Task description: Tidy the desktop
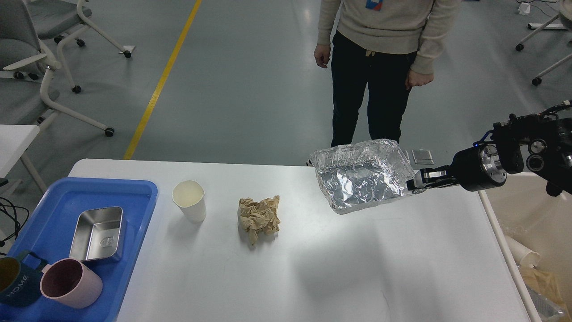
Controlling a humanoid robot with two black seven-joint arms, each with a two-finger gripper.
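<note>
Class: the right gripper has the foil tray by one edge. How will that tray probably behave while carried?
The foil tray looks thin and crinkled, so it probably flexes or dents easily. Pinched by the right gripper at one rim only, it hangs tilted and may sag. It appears empty, so likely very light.

Blue tray (134,197) at my left: steel tin (97,234) in middle, pink mug (70,283) at near edge, dark mug (15,286) lettered HOME touching it on left. White paper cup (190,201) upright just right of tray. Crumpled brown paper (259,216) right of cup, apart. Foil tray (363,180) tilted, off surface. Person (380,67) standing behind, head cut off. Chairs (40,58) far left. Yellow line (163,78) on floor. Beige bin (527,223) at right, cup inside.
</note>
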